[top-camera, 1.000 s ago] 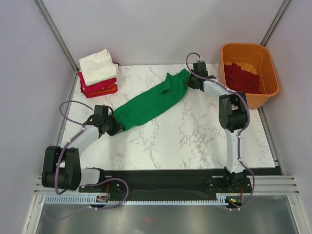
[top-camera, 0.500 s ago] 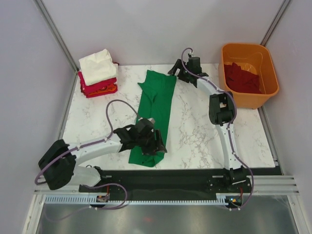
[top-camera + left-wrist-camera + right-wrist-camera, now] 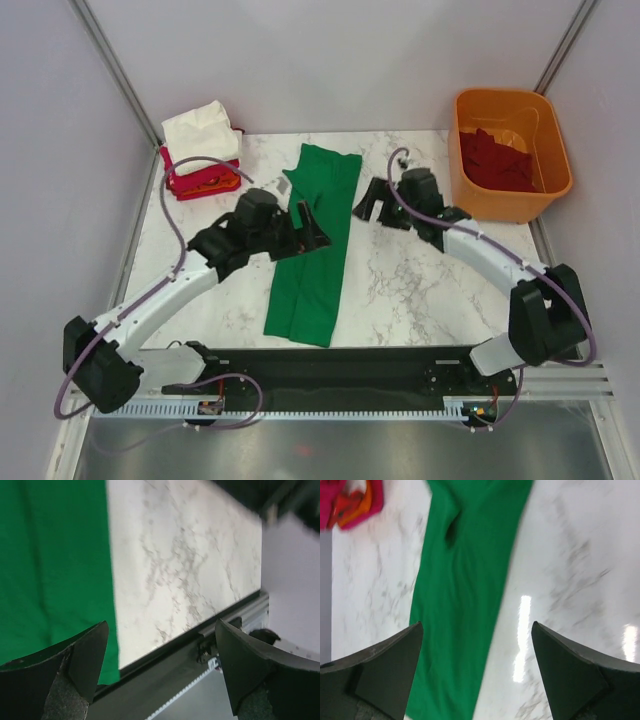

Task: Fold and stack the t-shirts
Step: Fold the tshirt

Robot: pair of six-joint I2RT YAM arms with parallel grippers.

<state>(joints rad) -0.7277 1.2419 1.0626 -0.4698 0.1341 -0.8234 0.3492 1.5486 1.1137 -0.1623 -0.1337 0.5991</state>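
Green t-shirt [image 3: 315, 245]: long smooth strip

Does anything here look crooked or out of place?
Slightly: the cream-white folded cloth t-shirt lies askew atop the red and orange stack, and the long bright green folded t-shirt shows a pucker near its far end.

Left wrist view: the left gripper [image 3: 160, 625] is spread wide, with nothing between its two dark fingers [image 3: 85, 655]. The green t-shirt [image 3: 55, 565] fills the left part of the frame, lying flat with a straight edge against the white marble tabletop [image 3: 185, 555]. The left finger overlaps the cloth's lower corner. A dark rail [image 3: 165, 650] runs along the table edge. A pale wall [image 3: 295, 580] is at the right.
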